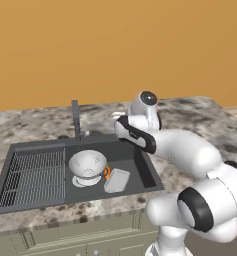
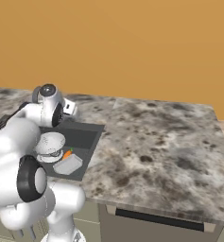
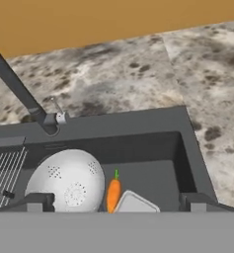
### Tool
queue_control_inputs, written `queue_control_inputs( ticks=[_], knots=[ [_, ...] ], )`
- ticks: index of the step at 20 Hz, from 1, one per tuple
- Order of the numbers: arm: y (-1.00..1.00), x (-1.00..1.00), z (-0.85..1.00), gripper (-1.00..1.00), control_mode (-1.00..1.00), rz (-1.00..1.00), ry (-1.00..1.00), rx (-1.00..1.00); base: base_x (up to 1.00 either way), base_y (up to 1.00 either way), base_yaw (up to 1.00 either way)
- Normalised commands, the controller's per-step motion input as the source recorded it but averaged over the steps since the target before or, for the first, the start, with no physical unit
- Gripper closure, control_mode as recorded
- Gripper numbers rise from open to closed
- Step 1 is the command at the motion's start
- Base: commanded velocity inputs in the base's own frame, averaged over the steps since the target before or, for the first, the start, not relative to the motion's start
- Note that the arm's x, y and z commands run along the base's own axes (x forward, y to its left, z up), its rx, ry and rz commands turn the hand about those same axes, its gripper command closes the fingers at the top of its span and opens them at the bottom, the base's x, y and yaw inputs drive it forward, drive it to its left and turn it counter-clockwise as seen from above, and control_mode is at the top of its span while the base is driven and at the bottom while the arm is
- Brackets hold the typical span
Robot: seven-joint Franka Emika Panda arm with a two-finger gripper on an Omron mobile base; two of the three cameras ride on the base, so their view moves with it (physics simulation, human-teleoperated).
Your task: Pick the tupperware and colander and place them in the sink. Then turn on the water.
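Sitting inside the sink (image 1: 140, 150), the colander (image 1: 87, 165) stands upright in the basin, its ring foot beneath, just to the right of the ribbed drainboard (image 1: 32, 177). The tupperware (image 1: 116, 180) lies on the sink floor too, nearer the front wall and to the right of the colander, tilted a little. Between the two lies a small carrot (image 3: 113, 193), its green tip pointing toward the back wall of the sink; it sits just beside both. The faucet (image 1: 76, 119) stands at the sink's back edge, behind the colander, and no stream falls from it. The gripper (image 3: 116, 205) hangs above the sink's right half, holding nothing, its fingers (image 3: 33, 202) spread well apart with colander, carrot and tupperware showing between them. Speckled stone counter (image 2: 160, 142) surrounds the sink.
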Motion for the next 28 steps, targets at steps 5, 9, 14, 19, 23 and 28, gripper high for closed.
queue_control_inputs(
  ticks=[5,9,14,19,23,28],
  knots=[
    [0.08,0.03,0.15,-1.0,-1.0,0.02,-0.25,0.0,0.0,0.0,0.0],
    [0.11,0.0,0.01,-1.0,-1.0,0.02,-0.2,0.0,0.0,0.0,0.0],
    [0.11,0.0,0.0,-1.0,-1.0,0.02,-0.13,0.0,0.0,0.0,0.0],
    [0.26,-0.08,0.02,-1.0,-1.0,0.0,-0.07,0.0,0.0,0.0,0.0],
    [0.26,-0.01,0.0,-1.0,-1.0,0.0,-0.05,0.0,0.0,0.0,0.0],
    [0.23,0.0,0.0,-1.0,-1.0,0.0,0.0,0.0,0.0,0.0,0.0]
  ],
)
